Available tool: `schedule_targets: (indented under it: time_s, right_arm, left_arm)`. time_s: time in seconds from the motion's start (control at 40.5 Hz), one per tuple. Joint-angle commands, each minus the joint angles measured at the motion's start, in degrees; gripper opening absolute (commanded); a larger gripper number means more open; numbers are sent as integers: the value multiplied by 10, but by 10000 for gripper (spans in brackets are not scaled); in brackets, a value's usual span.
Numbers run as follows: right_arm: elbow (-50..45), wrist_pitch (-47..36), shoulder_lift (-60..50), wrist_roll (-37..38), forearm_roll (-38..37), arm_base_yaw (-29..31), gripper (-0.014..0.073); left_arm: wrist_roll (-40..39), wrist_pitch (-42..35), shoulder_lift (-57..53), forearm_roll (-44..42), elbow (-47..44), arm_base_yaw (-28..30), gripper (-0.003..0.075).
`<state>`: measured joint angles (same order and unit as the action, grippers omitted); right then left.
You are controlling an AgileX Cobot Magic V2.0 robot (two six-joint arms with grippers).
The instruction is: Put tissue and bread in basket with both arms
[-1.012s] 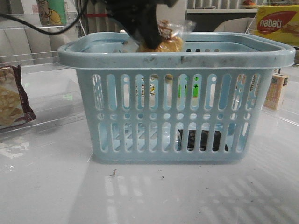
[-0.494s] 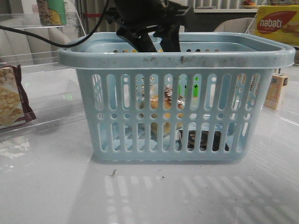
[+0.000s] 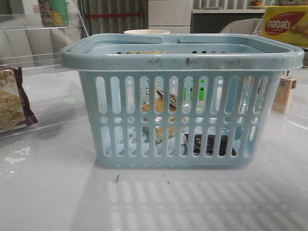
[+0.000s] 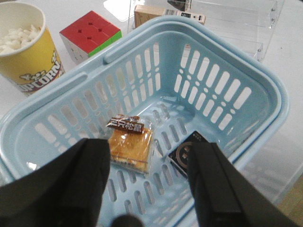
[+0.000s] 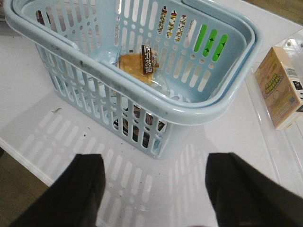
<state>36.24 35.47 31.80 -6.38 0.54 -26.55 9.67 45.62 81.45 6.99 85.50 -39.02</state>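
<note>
The pale-blue basket [image 3: 183,60] stands mid-table. The bread [image 4: 130,146], golden-brown in a clear bag with a dark label strip, lies on the basket floor. It also shows through the slots in the front view [image 3: 163,103] and in the right wrist view [image 5: 137,64]. The black tissue pack [image 4: 181,156] lies flat beside it, partly hidden by a finger, and also shows in the front view [image 3: 209,144]. My left gripper [image 4: 149,158] is open and empty above the basket's inside. My right gripper [image 5: 156,165] is open and empty over the table beside the basket [image 5: 189,111]. Neither gripper shows in the front view.
A yellow popcorn cup [image 4: 28,47], a colour cube [image 4: 90,35] and a tan carton [image 4: 168,12] stand behind the basket. The carton [image 5: 279,87] is near its right side. A maroon-edged cracker pack [image 3: 12,101] lies left; a nabati box [image 3: 284,24] stands back right.
My left gripper held the bread above the basket, let it go, and rose out of the front view. The bread now lies on the basket floor.
</note>
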Motion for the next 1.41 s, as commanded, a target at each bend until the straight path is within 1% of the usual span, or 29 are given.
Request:
schedule_targets:
  time_s: [0.0, 0.173, 0.395, 0.592, 0.79, 1.036, 1.184, 1.258, 1.382]
  right_arm:
    - [15, -43, 0, -3, -5, 0, 559]
    - [15, -43, 0, -3, -5, 0, 559]
    - [15, -43, 0, -3, -5, 0, 559]
    - [15, -44, 0, -3, -5, 0, 559]
    - [15, -43, 0, -3, -5, 0, 559]
    - [15, 10, 2, -3, -5, 0, 559]
    - [15, 29, 2, -3, -5, 0, 559]
    - [15, 35, 2, -3, -5, 0, 528]
    - [15, 42, 2, -3, -5, 0, 404]
  left_arm:
    - [-1, -66, -77, 5, -52, 0, 435]
    - [-1, -119, -189, 4, -192, 0, 436]
    - [-1, -122, -326, -6, -334, 0, 436]
    - [-1, -119, -428, -15, -413, 0, 436]
    - [-1, -100, -479, -18, -441, 0, 436]
    - [-1, -97, -480, -32, -441, 0, 436]
    - [-1, -97, -480, -42, -441, 0, 435]
    - [-1, -97, -480, -43, -441, 0, 435]
    - [-1, -97, -480, -43, -441, 0, 435]
